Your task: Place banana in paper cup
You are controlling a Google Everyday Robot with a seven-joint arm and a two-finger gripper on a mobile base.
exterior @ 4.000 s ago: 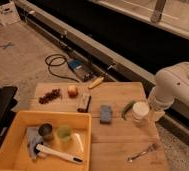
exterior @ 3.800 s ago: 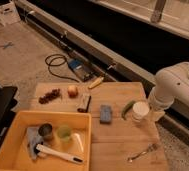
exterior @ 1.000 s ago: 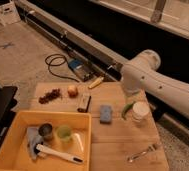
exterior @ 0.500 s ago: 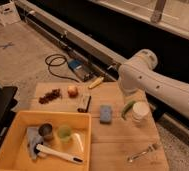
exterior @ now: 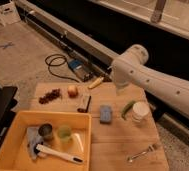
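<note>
The banana [exterior: 95, 82] is small and yellow and lies at the far edge of the wooden table, left of the arm. The paper cup [exterior: 140, 111] is short and white and stands upright on the table's right side, with a green vegetable [exterior: 127, 108] lying against its left side. My white arm reaches in from the right. Its end with the gripper [exterior: 119, 87] hangs over the table's far edge, just right of the banana and behind the cup. The gripper is mostly hidden by the arm, and nothing shows in it.
On the table are a blue sponge [exterior: 106, 113], an apple [exterior: 73, 91], grapes [exterior: 50, 95], a dark bar [exterior: 84, 103] and a fork [exterior: 143, 151]. A yellow bin [exterior: 18, 120] holds a can [exterior: 45, 131], a green cup [exterior: 64, 132] and a brush [exterior: 58, 154]. A blue device [exterior: 78, 67] lies on the floor.
My arm has swung left from the table's right side, past the paper cup, to the far edge near the banana. The objects have not moved.
</note>
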